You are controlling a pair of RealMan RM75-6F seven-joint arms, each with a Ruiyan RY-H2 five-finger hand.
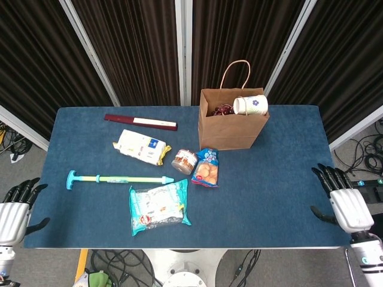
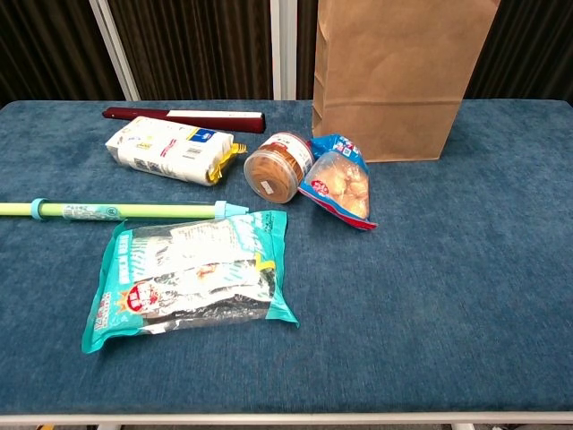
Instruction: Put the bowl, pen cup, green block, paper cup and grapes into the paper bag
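The brown paper bag (image 1: 230, 128) (image 2: 394, 85) stands upright at the back of the table. A white paper cup (image 1: 251, 105) lies on its side in the bag's mouth, and dark red grapes (image 1: 222, 110) show beside it. My right hand (image 1: 344, 200) hangs off the table's right front corner, fingers spread, holding nothing. My left hand (image 1: 15, 209) sits off the left front corner, also spread and empty. The bowl, pen cup and green block do not show in either view. Neither hand appears in the chest view.
On the blue table (image 1: 90, 206) lie a dark red flat box (image 1: 140, 122), a white snack pack (image 1: 141, 146), a brown-lidded jar (image 1: 184, 160), a blue cookie bag (image 1: 206, 168), a teal-and-green stick (image 1: 116, 178) and a teal snack bag (image 1: 158, 206).
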